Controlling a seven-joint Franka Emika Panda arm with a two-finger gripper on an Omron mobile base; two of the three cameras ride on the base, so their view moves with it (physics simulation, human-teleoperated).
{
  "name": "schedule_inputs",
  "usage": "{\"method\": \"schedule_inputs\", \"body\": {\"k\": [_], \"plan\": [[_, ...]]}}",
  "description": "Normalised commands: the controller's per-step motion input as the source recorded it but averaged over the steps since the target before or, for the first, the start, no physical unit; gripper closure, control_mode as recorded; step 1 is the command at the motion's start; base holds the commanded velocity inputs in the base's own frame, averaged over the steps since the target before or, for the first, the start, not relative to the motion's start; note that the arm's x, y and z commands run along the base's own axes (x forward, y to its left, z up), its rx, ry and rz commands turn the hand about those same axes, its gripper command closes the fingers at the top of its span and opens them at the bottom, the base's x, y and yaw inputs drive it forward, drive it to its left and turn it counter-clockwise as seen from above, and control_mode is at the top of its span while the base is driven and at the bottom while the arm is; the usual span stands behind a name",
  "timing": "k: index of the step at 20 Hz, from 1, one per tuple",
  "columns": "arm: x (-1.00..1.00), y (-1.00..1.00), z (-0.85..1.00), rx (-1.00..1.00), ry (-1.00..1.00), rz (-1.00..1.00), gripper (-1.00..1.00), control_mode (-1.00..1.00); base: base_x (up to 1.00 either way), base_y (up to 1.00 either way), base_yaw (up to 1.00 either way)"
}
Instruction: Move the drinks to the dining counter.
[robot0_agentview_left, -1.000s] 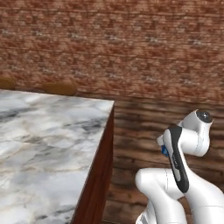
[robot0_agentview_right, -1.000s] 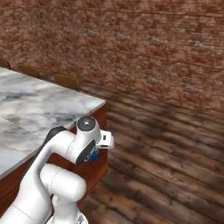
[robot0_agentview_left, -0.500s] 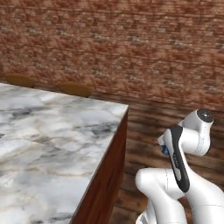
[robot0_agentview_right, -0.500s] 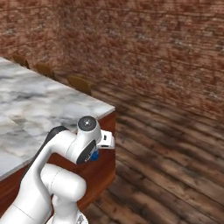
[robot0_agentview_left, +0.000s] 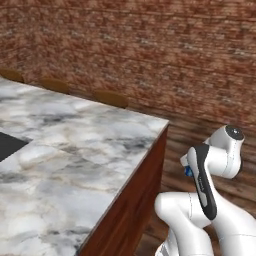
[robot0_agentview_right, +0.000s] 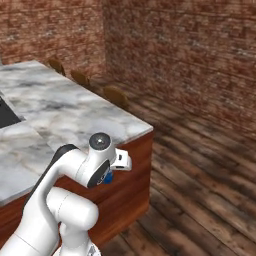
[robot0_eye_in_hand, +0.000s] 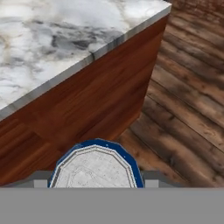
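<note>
The top of a blue-and-white can (robot0_eye_in_hand: 95, 168), one of the drinks, shows low in the hand view, with my gripper (robot0_eye_in_hand: 95, 180) shut on it between the grey fingertips (robot0_eye_in_hand: 41, 178). A blue speck of the can (robot0_agentview_left: 188, 171) peeks from behind the folded arm in the left base view, and the can (robot0_agentview_right: 107, 177) shows the same way in the right base view. The dining counter (robot0_agentview_left: 85, 150) is grey-white veined marble on a reddish-brown wood base. Its black sink (robot0_agentview_left: 7, 145) shows at the left edge. The counter's corner (robot0_eye_in_hand: 109, 39) lies ahead of the hand, and the can is off the counter, level with the wood side.
Brown stool backs (robot0_agentview_left: 110, 98) line the counter's far side against the brick wall (robot0_agentview_left: 150, 50). Dark wooden floor (robot0_agentview_right: 200, 165) stretches open to the right of the counter corner.
The whole picture has shifted as the base moves: the counter fills more of both base views and its black sink has come into sight. The arm's pose and its grip are unchanged.
</note>
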Motion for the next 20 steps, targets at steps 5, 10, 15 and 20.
{"method": "schedule_inputs", "body": {"k": [5, 10, 15, 20], "plan": [[0.0, 0.0, 0.0, 0.0, 0.0, 0.0, 1.0, 1.0, 0.28, -0.16, 0.31], [0.0, 0.0, 0.0, 0.0, 0.0, 0.0, 1.0, 1.0, 0.36, -0.24, 0.3], [0.0, 0.0, 0.0, 0.0, 0.0, 0.0, 1.0, 1.0, 0.45, -0.34, 0.3], [0.0, 0.0, 0.0, 0.0, 0.0, 0.0, 1.0, 1.0, 0.5, -0.35, 0.29]]}}
